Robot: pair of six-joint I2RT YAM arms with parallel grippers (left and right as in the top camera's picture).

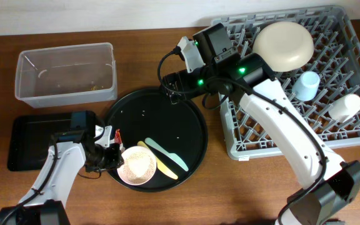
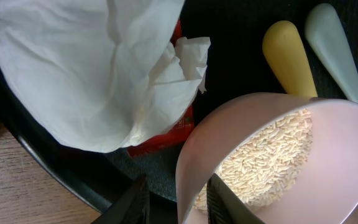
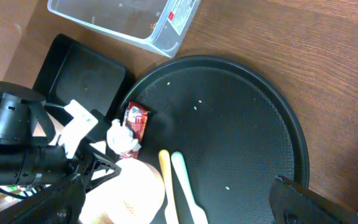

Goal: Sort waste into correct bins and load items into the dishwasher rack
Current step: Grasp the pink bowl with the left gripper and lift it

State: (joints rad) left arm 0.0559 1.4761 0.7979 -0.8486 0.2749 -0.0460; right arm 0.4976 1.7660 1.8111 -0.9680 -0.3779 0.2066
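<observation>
Now the left pincer (image 2: 176, 194) straddles the bowl (image 2: 353, 155) rim on the round tray (image 1: 186, 115), grip unclear; right pincer (image 3: 179, 200) open above it.

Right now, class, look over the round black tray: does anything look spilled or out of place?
Yes. A few white grains lie scattered on the round black tray, away from the bowl that holds the rest. They look spilled. A crumpled white tissue and a red wrapper also stand out.
</observation>
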